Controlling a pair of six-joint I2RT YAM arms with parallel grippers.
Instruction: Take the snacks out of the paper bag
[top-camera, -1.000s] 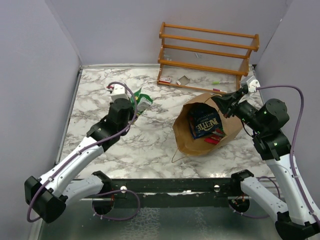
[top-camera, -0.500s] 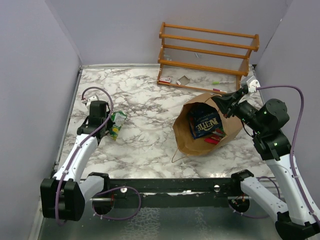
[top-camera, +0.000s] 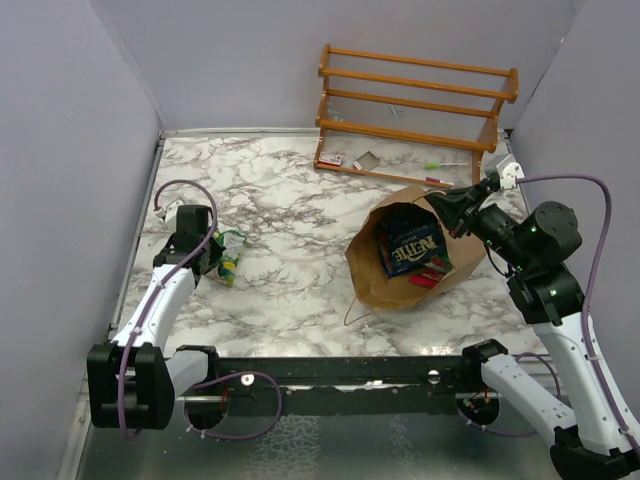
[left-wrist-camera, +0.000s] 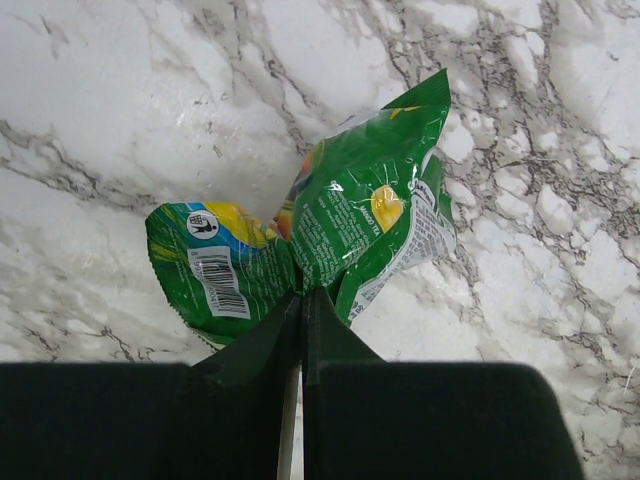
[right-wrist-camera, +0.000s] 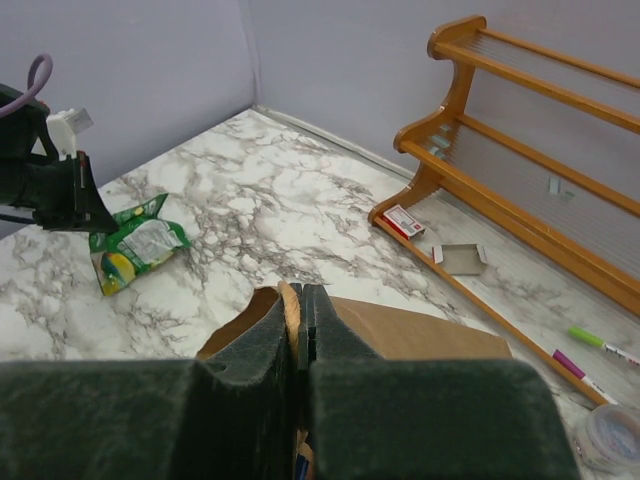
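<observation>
Top view: left gripper (top-camera: 214, 262) clamped on green-yellow packet (top-camera: 230, 252), centre-left, low over the table (top-camera: 300, 200). Paper bag (top-camera: 385, 290) centre-right, dark blue packet (top-camera: 410, 245) inside.
Left wrist: jaws pinch the packet's lower edge.
Right wrist: right gripper (right-wrist-camera: 300, 300) closed on the bag rim.
Likely step: setting down the first snack. Next: release, reach for blue.

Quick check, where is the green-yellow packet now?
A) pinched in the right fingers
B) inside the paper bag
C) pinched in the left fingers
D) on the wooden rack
C: the left fingers are closed on the green-yellow packet, well clear of the paper bag.
</observation>
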